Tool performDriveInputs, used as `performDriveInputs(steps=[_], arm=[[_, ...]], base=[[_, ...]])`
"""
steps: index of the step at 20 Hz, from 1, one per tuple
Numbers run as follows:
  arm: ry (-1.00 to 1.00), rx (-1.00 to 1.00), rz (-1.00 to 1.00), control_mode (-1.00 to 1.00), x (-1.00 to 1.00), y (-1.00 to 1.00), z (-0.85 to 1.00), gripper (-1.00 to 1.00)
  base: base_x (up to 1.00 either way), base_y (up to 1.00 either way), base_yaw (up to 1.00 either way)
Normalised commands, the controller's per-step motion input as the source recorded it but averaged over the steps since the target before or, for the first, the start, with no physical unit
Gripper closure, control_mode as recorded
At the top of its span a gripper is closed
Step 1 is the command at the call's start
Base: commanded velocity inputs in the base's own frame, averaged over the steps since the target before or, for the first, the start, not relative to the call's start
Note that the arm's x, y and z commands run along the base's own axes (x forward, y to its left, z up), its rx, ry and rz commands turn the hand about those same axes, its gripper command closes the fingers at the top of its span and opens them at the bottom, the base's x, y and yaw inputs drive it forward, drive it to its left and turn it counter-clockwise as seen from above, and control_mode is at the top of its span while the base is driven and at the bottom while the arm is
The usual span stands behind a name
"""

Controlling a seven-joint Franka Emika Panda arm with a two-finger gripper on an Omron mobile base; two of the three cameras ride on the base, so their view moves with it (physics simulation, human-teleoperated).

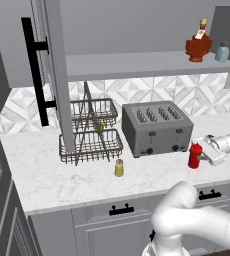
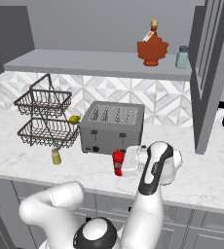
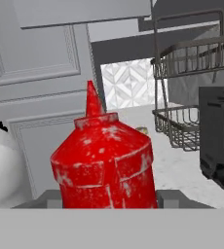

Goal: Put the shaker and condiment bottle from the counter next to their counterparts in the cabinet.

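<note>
No text can be read anywhere. The dark-red bottle (image 2: 152,50) bears a white label — blank at this size.

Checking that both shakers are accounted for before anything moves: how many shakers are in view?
2. The yellowish-green shaker stands on the counter in front of the wire basket rack. The pale blue-grey shaker stands on the cabinet shelf beside the dark-red bottle. Others may be hidden.

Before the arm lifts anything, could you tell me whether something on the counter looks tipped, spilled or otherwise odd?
Nothing stands out: the condiment bottle stands upright at the gripper, the shaker stands upright on the counter.
</note>
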Motion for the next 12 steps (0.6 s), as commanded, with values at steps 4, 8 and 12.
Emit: performDriveInputs(steps=[4,8,12], arm=[[-0.03,0.01,-0.03,-1.0,-0.49,0.21,0.73,1.0],[0.0,0.0,0.0,-1.0,-0.9,0.3,0.39,1.0],[0.0,0.0,0.0,-1.0,-0.74,0.58,0.04,1.0]], base=[[0.0,0.0,0.0],[0.0,0.0,0.0],[0.0,0.0,0.0]])
